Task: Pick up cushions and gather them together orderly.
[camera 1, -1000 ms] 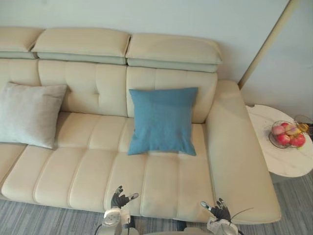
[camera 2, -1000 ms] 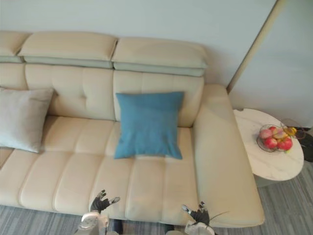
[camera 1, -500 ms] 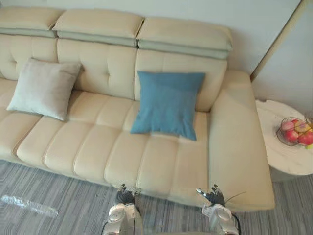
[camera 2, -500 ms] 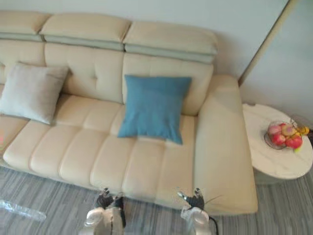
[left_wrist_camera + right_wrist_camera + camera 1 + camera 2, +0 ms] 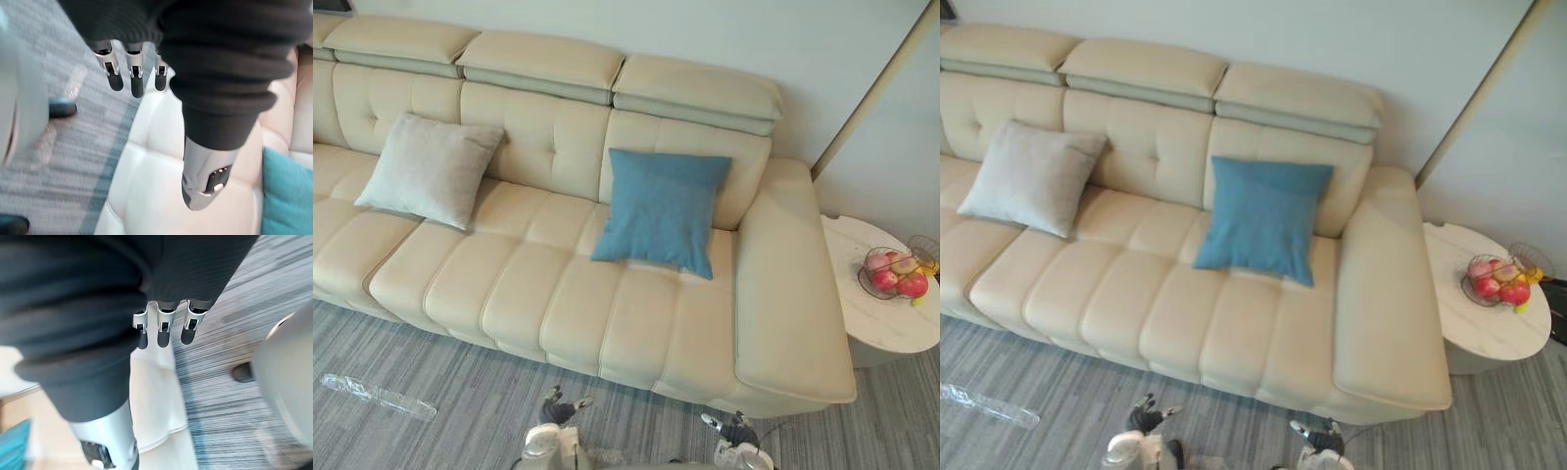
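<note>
Left eye view: blue cushion (image 5: 661,211) leans on the sofa (image 5: 538,284) back at the right, and the grey cushion (image 5: 431,168) sits well apart to its left. Left hand (image 5: 557,409) and right hand (image 5: 736,429) hang near, over the floor, fingers loose and apart, holding nothing. Looks like the approach step. Next up, I'd guess: step in and reach for one cushion.
</note>
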You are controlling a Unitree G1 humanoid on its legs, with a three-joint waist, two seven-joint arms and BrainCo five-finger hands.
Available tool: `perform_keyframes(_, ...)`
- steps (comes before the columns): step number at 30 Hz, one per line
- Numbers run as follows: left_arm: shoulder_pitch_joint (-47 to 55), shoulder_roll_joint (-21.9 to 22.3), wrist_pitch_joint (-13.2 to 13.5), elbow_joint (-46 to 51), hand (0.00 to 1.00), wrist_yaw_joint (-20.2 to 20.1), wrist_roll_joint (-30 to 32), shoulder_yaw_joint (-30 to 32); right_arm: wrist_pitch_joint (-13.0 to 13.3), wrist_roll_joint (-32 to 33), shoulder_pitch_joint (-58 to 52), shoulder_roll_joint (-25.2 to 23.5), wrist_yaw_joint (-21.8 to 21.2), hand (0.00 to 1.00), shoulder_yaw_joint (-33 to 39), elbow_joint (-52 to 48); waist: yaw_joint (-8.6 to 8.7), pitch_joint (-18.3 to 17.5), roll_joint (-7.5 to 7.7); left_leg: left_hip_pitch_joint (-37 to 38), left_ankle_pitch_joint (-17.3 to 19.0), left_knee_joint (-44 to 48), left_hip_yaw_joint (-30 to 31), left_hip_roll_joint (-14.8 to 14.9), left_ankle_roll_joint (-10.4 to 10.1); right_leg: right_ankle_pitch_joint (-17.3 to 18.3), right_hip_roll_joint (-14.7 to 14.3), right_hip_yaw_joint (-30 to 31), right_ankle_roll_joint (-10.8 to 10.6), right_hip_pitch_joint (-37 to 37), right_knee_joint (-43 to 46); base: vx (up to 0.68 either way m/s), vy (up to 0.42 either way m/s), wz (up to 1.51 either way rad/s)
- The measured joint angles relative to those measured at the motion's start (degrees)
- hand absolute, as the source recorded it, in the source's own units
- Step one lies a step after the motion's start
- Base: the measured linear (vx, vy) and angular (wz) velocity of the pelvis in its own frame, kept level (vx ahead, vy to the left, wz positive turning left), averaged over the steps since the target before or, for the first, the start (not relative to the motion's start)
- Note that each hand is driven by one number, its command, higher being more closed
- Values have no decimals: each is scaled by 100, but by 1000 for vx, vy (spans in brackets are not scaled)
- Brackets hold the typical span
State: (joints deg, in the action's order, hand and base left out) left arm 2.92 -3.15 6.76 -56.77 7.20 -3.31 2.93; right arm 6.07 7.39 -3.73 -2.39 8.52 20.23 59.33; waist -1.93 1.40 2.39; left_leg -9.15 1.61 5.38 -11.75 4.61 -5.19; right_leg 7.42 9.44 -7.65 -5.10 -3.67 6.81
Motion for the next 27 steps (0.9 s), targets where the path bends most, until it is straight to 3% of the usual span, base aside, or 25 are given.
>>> perform_keyframes(7,7,-84,-22,-265,0,-20,220,43,-42,-6,22,83,-87,0,152,47,13,3,-40,672,-591,-1124,155,-252,132,-158,16,11,-79,280,-338,25,31,-1)
perform_keyframes(12,8,-168,-25,-382,0,-85,357,67,-88,-60,76,135,-104,0,151,104,62,-10,45,764,-590,-1125,197,-280,134,-185,17,27,-78,418,-443,81,-6,-3)
perform_keyframes(14,0,-172,-29,-479,0,-95,446,116,-99,-67,182,227,-108,0,151,294,139,10,36,877,-589,-1129,240,-295,134,-214,17,19,-34,588,-553,51,-11,0)
perform_keyframes(27,6,-282,-92,-583,0,-124,679,217,-115,-288,261,531,-111,0,-18,458,198,211,-111,1179,-383,-1134,321,-241,29,-155,-37,41,-11,931,-709,-10,-2,0)
